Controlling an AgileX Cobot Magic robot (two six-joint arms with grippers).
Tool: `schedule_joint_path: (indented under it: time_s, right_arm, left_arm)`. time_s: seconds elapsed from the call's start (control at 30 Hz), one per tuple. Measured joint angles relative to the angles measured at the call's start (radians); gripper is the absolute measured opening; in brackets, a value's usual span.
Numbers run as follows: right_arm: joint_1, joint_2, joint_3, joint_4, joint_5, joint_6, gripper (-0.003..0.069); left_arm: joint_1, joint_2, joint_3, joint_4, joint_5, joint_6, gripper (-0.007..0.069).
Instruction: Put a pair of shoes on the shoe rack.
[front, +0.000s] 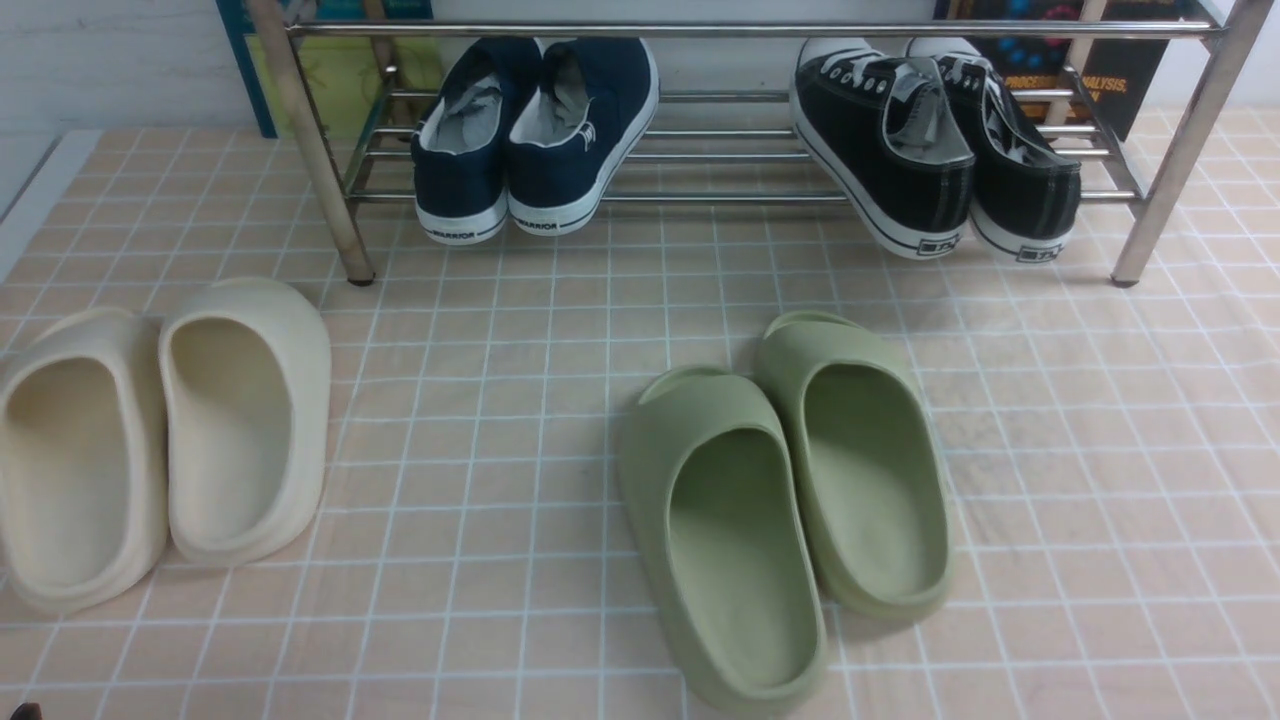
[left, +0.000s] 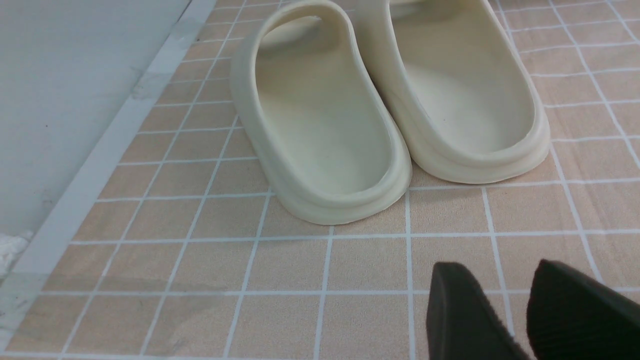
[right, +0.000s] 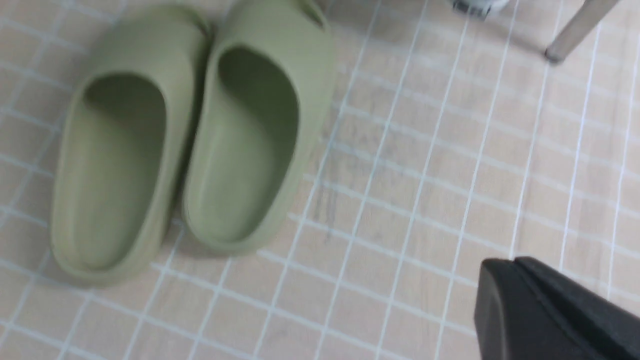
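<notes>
Black canvas low-top sneakers (front: 905, 160) are set on the chrome-bar shoe rack (front: 720, 30), rightward. Judged light, soft-walled, best pinched at the heel collar. Left gripper (left: 520, 305) is parted, empty; the right gripper (right: 520, 280) is nearly closed, empty.

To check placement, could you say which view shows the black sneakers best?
Front view: both black sneakers sit on the shoe rack. Right wrist view shows at most a blurred sliver; left wrist view, none.
</notes>
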Motion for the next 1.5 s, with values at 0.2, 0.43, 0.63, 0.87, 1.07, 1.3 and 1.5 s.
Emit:
schedule_joint_path:
  time_s: [0.2,0.43,0.63,0.87,1.07,1.3,1.5]
  right_arm:
    - [0.0,-0.273,0.157,-0.002,-0.194,0.0,-0.0001]
    - [0.0,-0.455,0.25,-0.08,-0.228,0.0,-0.0001]
    - [0.0,-0.545,0.27,-0.083,-0.206,0.0,0.0]
    - [0.0,-0.565,0.361,-0.117,-0.281,0.114,-0.0019]
    - [-0.015,-0.608,0.609,-0.185,-0.581,0.231,-0.0019]
    - [-0.192,-0.723,0.915,-0.175,-0.813,0.279,-0.0019]
    - [-0.333,-0.828,1.075,-0.172,-0.876,0.284,-0.0019]
  left_arm:
    - [0.0,0.0,0.0,0.0,0.0,0.0,0.0239]
    - [0.0,0.0,0.0,0.0,0.0,0.0,0.0239]
    - [0.0,0.0,0.0,0.001,0.0,0.0,0.0239]
    - [0.0,0.0,0.0,0.001,0.0,0.0,0.0239]
    - [0.0,0.0,0.0,0.002,0.0,0.0,0.0239]
    - [0.0,0.0,0.0,0.001,0.0,0.0,0.0239]
    - [0.0,0.0,0.0,0.002,0.0,0.0,0.0239]
